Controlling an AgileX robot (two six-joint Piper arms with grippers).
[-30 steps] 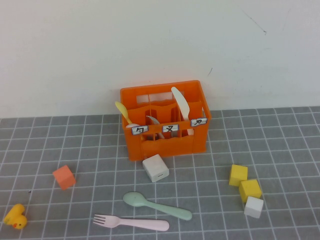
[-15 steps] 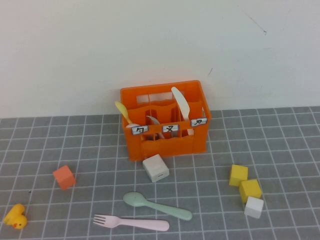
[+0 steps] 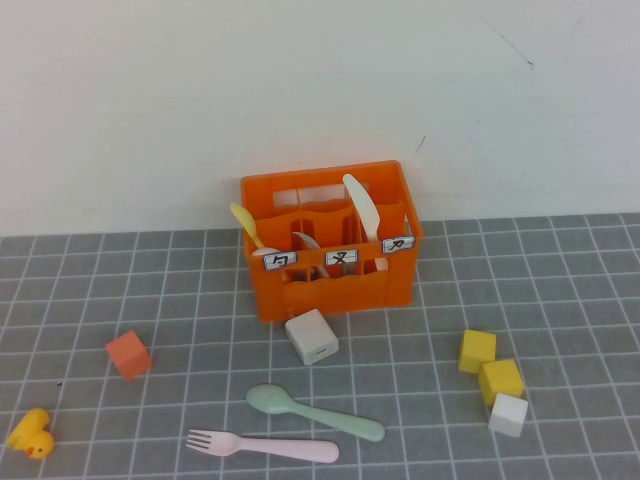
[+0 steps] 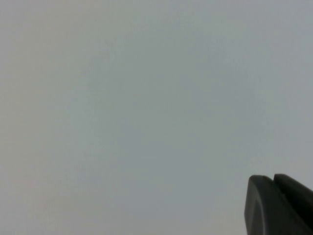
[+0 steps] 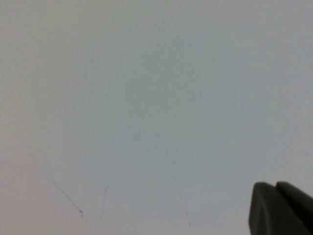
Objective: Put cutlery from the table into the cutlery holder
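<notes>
The pink fork and mint spoon, lying on the bench in front of the orange cutlery holder, look light, stiff and slippery, best pinched mid-handle, while left hand and right hand sit closed, empty, facing the wall.
</notes>
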